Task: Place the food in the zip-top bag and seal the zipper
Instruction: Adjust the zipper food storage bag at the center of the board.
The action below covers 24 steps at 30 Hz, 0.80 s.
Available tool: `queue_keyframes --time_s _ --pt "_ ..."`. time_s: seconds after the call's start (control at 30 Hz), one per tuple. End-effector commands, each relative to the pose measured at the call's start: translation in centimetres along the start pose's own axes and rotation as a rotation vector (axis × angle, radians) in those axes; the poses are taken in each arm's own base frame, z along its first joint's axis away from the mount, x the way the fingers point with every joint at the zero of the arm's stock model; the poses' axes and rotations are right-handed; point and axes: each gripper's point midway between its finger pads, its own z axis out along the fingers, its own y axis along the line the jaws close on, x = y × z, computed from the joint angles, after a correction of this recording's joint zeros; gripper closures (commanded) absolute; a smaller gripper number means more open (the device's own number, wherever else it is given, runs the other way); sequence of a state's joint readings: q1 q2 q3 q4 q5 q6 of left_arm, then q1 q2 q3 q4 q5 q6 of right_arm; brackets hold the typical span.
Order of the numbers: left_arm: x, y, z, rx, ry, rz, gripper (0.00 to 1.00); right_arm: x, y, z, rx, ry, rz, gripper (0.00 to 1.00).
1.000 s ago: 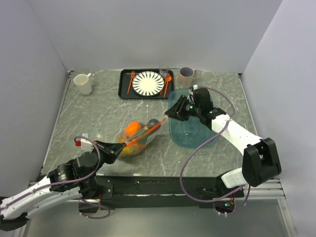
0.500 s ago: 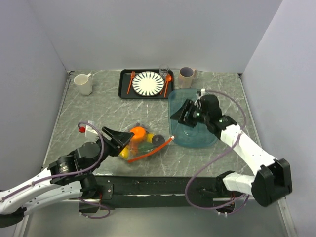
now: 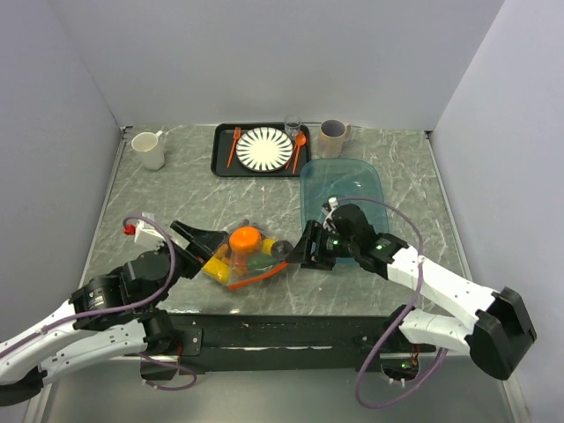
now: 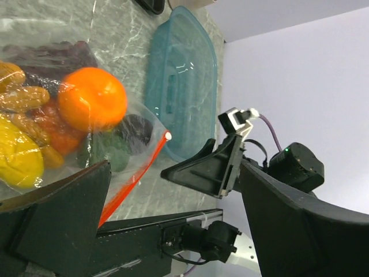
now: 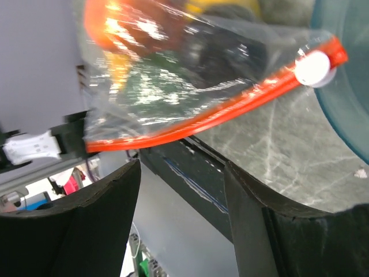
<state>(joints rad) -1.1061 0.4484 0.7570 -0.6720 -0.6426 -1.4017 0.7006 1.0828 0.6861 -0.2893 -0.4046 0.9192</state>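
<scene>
My left fingers [image 4: 305,231] are spread wide with nothing between them, and my right fingers [image 5: 75,236] are apart too, clamped on nothing. The zip-top bag [image 5: 144,115] lies on the bench [image 3: 176,194] in the lower middle of the top view, between my two pairs of fingers and just left of the teal tub [image 3: 344,189].

The filling looks done. Through the clear plastic I see the orange [image 4: 92,99], yellow pieces [image 4: 20,158], a dark purple piece [image 4: 135,127] and a green piece [image 4: 112,156], all inside the bag. I spot no loose food on the bench.

The zipper [image 5: 213,112] runs as one thin orange-red line across my right wrist view, and its white slider [image 5: 312,68] sits at the far right end of it. From that I judge the seal is closed or very nearly so, though the glare keeps me from being sure along the whole strip. If anything is left, it is a check of that closure.

I can read no brand, label or writing anywhere.
</scene>
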Motion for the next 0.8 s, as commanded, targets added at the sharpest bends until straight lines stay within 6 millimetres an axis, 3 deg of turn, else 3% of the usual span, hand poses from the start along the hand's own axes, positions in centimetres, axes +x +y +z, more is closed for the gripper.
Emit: queue_keyframes --time_s 0.0,0.03,0.1,0.13,0.2,0.23,0.3,0.33,0.37,0.4,0.43,0.5,0.53,0.6,0.63,0.77 --pt "-0.5 -0.6 0.0 -0.012 -0.01 0.069 0.01 0.9 0.5 1.5 0.029 0.026 -0.013 0.33" --pt "-0.2 -0.8 0.0 -0.012 0.002 0.075 0.01 0.9 1.2 1.6 0.032 0.03 -0.045 0.33" --pt "0.5 -0.5 0.6 -0.039 0.022 0.127 0.01 1.7 0.1 2.8 0.109 0.061 -0.092 0.33" --pt "0.4 -0.4 0.5 -0.057 0.025 0.142 0.01 1.3 0.6 3.1 0.124 0.054 -0.11 0.33" --pt "1.0 -0.2 0.9 -0.077 0.042 0.181 0.01 0.7 -0.9 4.3 0.212 0.053 -0.128 0.33" --pt "0.9 -0.5 0.9 -0.074 0.045 0.2 0.01 -0.2 -0.1 4.7 0.211 0.04 -0.157 0.33" --pt "1.0 -0.4 1.0 -0.097 0.052 0.226 0.01 -1.6 -1.2 5.8 0.295 0.023 -0.197 0.33" --pt "0.9 -0.8 0.9 -0.09 0.054 0.241 0.01 -2.8 0.3 6.1 0.282 0.001 -0.214 0.33" --pt "0.8 -0.8 0.9 -0.093 0.052 0.249 0.01 -3.3 0.5 6.4 0.297 0.008 -0.229 0.33" --pt "0.7 -0.9 0.8 -0.098 0.048 0.249 0.01 -3.9 -0.5 7.5 0.346 0.015 -0.255 0.33" --pt "0.5 -0.9 0.8 -0.1 0.042 0.245 0.01 -5.4 1.2 7.8 0.336 -0.014 -0.276 0.33" --pt "0.3 -1.2 0.7 -0.08 0.036 0.241 0.01 -6.3 0.8 9.1 0.38 0.008 -0.32 0.33" --pt "0.2 -1.2 0.6 -0.077 0.032 0.233 0.01 -7.9 2.4 9.2 0.374 -0.032 -0.341 0.33" --pt "0.1 -1.2 0.6 -0.066 0.022 0.22 0.01 -9.6 3.4 9.5 0.397 -0.049 -0.382 0.33" --pt "0.1 -1.1 0.6 -0.065 0.021 0.222 0.01 -11.5 2.9 8.9 0.469 -0.123 -0.393 0.32" --pt "0.4 -1.1 1.1 -0.075 0.025 0.269 0.01 -14.9 1.8 5.9 0.582 -0.214 -0.369 0.31"
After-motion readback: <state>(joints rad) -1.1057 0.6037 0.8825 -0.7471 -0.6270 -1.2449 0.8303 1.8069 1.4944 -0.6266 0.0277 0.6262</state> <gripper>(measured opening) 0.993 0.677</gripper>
